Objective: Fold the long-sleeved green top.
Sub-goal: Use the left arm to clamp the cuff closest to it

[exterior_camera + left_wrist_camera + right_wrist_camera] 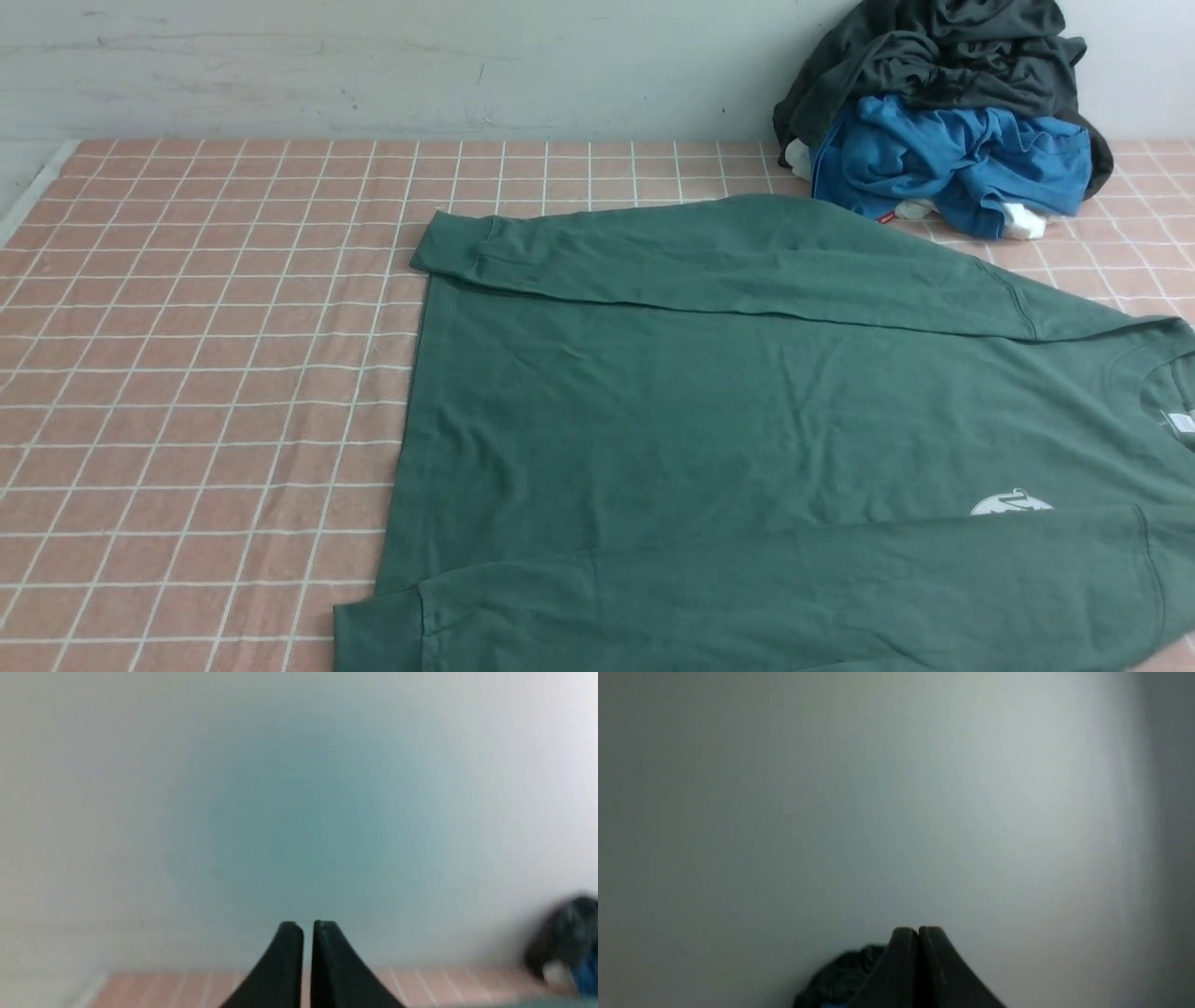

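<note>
Near sleeve [794,597] of the top [709,411] runs along the bottom edge of the front view, folded flat over the body, its cuff at the lower left. The top lies spread face up on a pink checked cloth [187,373], filling the centre and right of the frame, with the hem toward the left and the ribbed neck [1158,373] at the right edge. A white logo [1011,505] shows partly, just above the near sleeve at lower right. The far sleeve [709,257] is folded across the upper part of the body, cuff pointing left.

At upper right, well apart from the neck, a crumpled blue garment [952,159] sits under a dark garment [934,51], both against a pale wall [373,65].

Neither arm appears in the front view. In the left wrist view the left gripper [308,926] has its fingers drawn almost together, a thin slit between them, grasping nothing. In the right wrist view the right gripper [918,931] is clenched, tips touching, empty.
</note>
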